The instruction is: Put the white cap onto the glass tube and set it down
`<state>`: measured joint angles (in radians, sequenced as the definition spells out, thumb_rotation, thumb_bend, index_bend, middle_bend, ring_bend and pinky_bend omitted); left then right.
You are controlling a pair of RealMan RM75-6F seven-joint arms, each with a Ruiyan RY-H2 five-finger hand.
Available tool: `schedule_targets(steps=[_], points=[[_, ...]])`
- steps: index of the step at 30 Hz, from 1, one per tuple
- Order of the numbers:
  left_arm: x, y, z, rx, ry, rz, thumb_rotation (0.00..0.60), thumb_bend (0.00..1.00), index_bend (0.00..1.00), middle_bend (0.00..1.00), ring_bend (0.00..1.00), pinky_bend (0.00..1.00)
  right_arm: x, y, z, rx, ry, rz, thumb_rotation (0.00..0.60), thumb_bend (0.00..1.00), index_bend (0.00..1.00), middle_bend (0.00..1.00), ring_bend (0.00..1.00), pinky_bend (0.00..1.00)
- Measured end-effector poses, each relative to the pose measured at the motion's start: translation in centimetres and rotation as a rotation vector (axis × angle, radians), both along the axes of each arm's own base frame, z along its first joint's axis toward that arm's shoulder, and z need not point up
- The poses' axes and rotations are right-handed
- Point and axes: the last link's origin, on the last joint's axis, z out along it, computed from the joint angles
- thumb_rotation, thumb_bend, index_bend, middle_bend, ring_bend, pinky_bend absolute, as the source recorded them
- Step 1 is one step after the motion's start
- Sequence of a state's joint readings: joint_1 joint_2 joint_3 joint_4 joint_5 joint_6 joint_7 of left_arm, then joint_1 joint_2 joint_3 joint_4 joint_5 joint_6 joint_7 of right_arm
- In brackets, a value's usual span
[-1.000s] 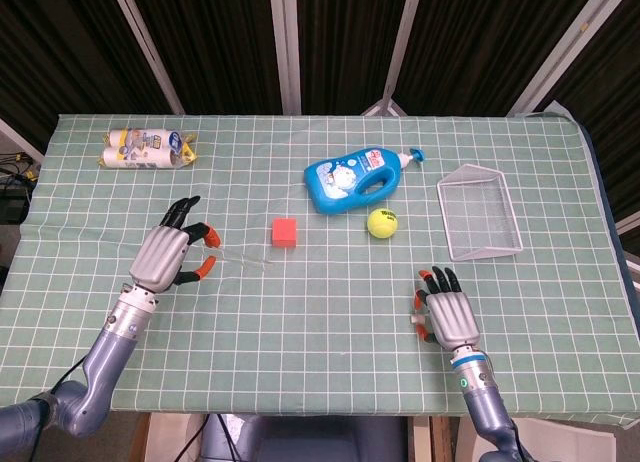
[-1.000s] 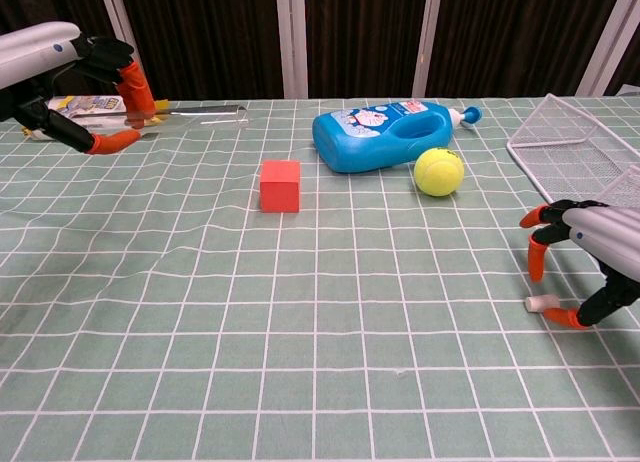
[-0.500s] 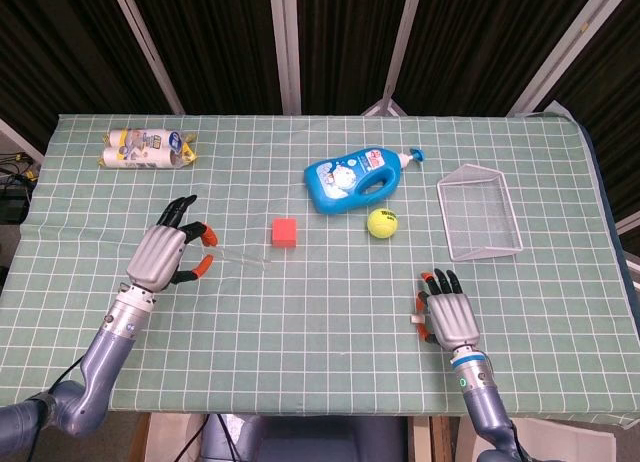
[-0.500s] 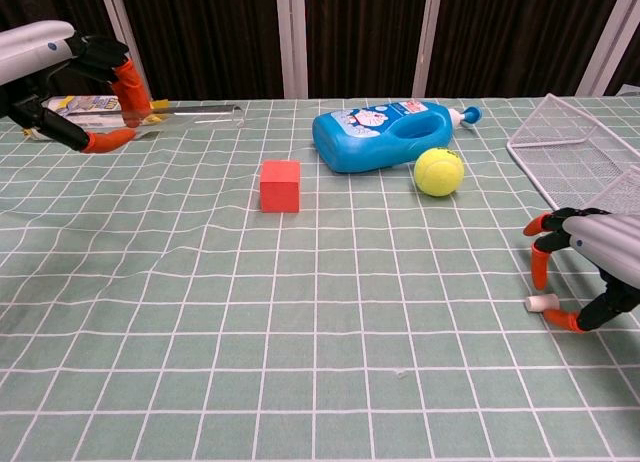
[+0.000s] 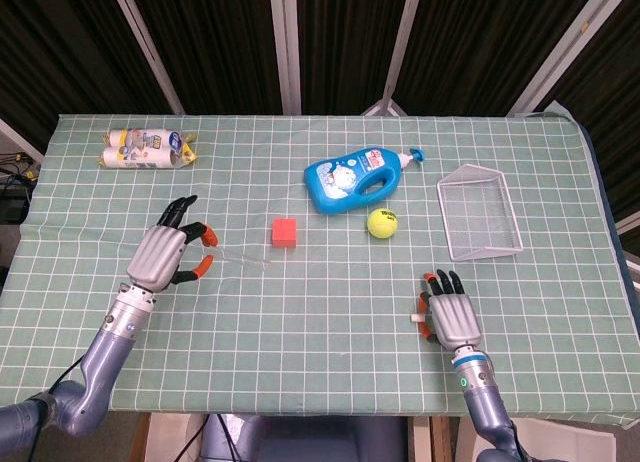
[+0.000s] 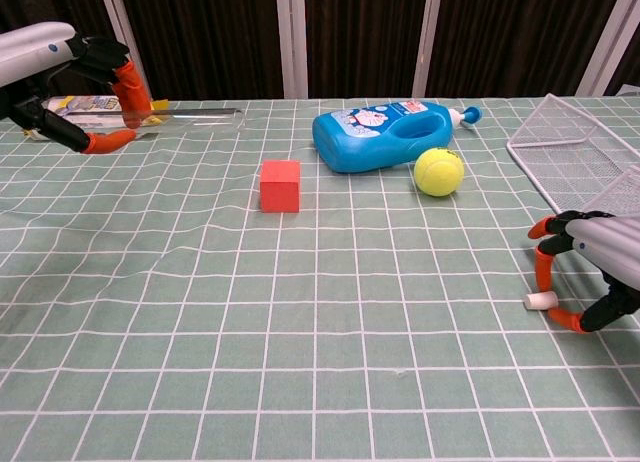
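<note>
A clear glass tube (image 6: 195, 115) sticks out to the right from my left hand (image 6: 60, 67), pinched at one end between thumb and finger and held above the table. From the head view the tube (image 5: 240, 261) is only a faint line beside that hand (image 5: 165, 254). The small white cap (image 6: 540, 300) lies on the cloth at the front right. My right hand (image 6: 600, 252) arches over it, an orange fingertip just above the cap and the thumb just in front of it. I cannot tell whether they touch it. The head view shows the cap (image 5: 414, 320) at the left edge of the right hand (image 5: 452, 317).
A blue detergent bottle (image 5: 355, 179) lies at the table's centre back, with a tennis ball (image 5: 381, 222) and a red cube (image 5: 285, 231) in front of it. A wire basket (image 5: 480, 217) sits at the right, a printed packet (image 5: 148, 147) at the far left.
My right hand has drawn slightly back and right, its finger now reaching down closer to the cap. The left hand and tube have barely shifted.
</note>
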<state>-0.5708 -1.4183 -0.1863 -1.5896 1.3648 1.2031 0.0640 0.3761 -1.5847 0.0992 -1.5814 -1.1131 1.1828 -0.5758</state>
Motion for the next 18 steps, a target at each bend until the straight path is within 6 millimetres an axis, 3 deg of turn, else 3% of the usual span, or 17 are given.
schedule_targets(steps=[18], points=[[0.28,-0.12,-0.54,-0.008,-0.004,0.006,0.6,0.62,0.55,0.49,0.05,0.0,0.34,-0.16,0.49,-0.025,-0.018,0.018,0.6,0.44,0.59,0.19,0.03,0.0]])
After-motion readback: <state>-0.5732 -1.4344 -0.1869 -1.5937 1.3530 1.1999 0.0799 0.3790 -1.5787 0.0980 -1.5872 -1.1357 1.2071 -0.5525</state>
